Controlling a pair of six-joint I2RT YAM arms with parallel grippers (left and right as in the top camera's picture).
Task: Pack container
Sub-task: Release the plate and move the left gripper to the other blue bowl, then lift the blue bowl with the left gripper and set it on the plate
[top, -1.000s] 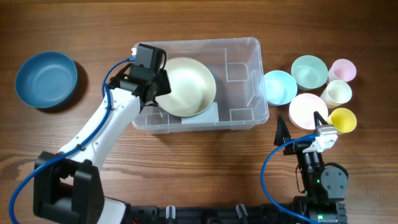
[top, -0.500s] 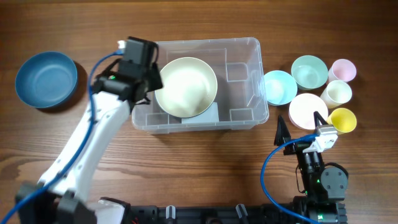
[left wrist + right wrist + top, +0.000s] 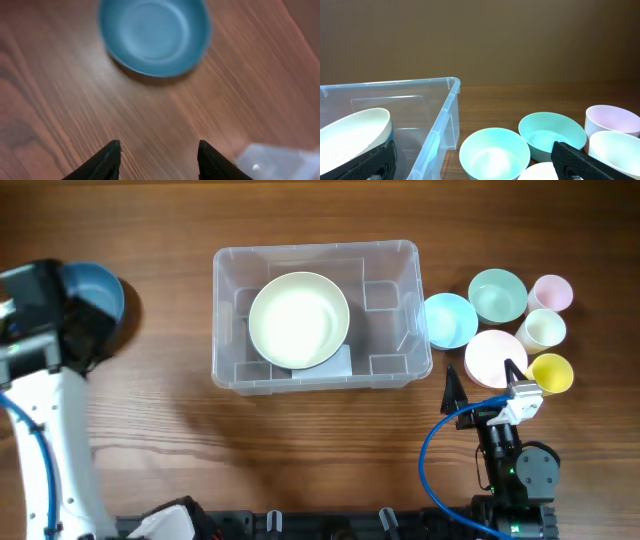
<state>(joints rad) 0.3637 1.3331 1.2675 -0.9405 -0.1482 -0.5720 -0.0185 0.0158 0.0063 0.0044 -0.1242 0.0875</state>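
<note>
Your container (image 3: 318, 247) sits mid-worktop (image 3: 300, 450) with only a cream bowl (image 3: 298, 320) inside, so by my reckoning you've barely started. Left of the container, the dark blue bowl (image 3: 154, 35) is unpacked. Your left gripper (image 3: 159, 150) hangs over bare wood near it, fingers apart and empty. Right of the container, a light blue bowl (image 3: 449, 319), green bowl (image 3: 497, 294), pink bowl (image 3: 493, 357) and three small cups remain. Your right gripper (image 3: 472, 157) faces them, fingers apart, holding nothing.
</note>
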